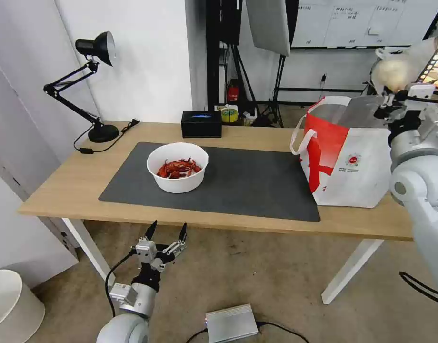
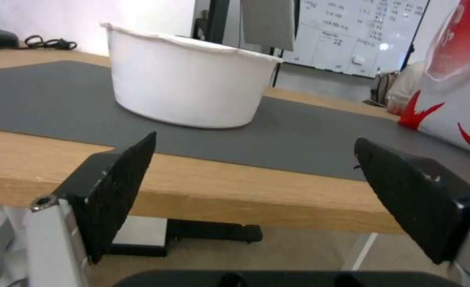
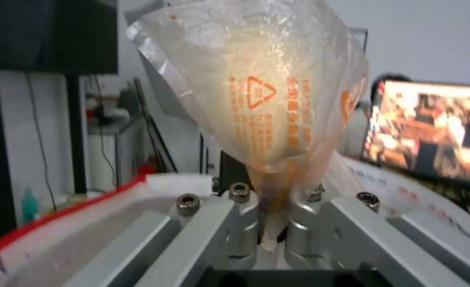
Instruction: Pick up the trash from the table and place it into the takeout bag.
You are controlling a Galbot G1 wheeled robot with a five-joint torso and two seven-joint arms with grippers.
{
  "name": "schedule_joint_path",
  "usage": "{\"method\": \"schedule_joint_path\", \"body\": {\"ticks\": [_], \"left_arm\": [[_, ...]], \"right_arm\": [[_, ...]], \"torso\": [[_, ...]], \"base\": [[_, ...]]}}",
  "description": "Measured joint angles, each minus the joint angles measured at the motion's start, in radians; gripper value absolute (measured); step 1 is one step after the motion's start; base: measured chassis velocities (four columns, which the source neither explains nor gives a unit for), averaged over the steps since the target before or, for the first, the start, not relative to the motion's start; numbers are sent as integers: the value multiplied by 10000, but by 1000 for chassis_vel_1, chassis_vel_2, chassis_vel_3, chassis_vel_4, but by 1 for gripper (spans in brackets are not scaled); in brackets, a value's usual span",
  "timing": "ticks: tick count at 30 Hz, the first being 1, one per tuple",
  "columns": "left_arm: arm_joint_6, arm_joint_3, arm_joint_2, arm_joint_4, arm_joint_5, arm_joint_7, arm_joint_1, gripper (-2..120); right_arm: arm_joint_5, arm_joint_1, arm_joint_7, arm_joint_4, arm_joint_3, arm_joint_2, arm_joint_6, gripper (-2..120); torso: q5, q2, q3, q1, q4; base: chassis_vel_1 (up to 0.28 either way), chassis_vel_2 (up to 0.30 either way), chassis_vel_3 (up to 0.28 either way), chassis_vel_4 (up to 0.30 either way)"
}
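Note:
A white round bowl (image 1: 177, 166) of red crayfish shells stands on the dark grey mat (image 1: 247, 186) of the wooden table (image 1: 62, 186). My left gripper (image 1: 166, 233) hangs open below the table's front edge, short of the bowl (image 2: 187, 91); its black pads (image 2: 123, 187) stand wide apart with nothing between them. The white and red takeout bag (image 1: 347, 157) stands at the table's right end. Just above its open mouth, my right gripper (image 1: 388, 97) is shut on a yellowish clear-plastic wad (image 1: 393, 74). The right wrist view shows the wad (image 3: 266, 87) pinched in the gripper (image 3: 274, 199) above the bag's red rim (image 3: 59, 211).
A black desk lamp (image 1: 95, 47) stands at the table's back left and a small black box (image 1: 201, 124) at the back middle. A silver box (image 1: 231, 324) lies on the floor and a white bin (image 1: 9, 305) sits at lower left.

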Motion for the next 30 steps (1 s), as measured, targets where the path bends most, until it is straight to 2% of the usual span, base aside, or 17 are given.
{"method": "schedule_joint_path", "body": {"ticks": [9, 15, 22, 24, 30], "left_arm": [[-4, -115, 41, -40, -41, 36, 58, 100], [-5, -139, 41, -111, -58, 39, 63, 100], [-12, -140, 26, -196, -69, 38, 129, 100], [-13, -140, 23, -207, -69, 38, 139, 100], [-41, -150, -4, -246, -63, 41, 209, 100]], "right_arm": [[1192, 798, 464, -480, -70, -280, -1199, 2], [2450, 1165, 679, -664, -73, -441, -2107, 2], [3092, 1105, 704, -1048, -105, -447, -2459, 2], [3092, 1065, 704, -1090, -109, -413, -2460, 4], [3046, 967, 692, -1083, -111, -362, -2418, 27]], "torso": [[-1, 0, 0, 0, 2], [-2, 1, 0, 0, 2], [-1, 1, 0, 0, 1], [-1, 0, 0, 0, 1], [-1, 1, 0, 0, 1]], "base": [[0, 0, 0, 0], [0, 0, 0, 0], [0, 0, 0, 0], [0, 0, 0, 0], [0, 0, 0, 0]]}}
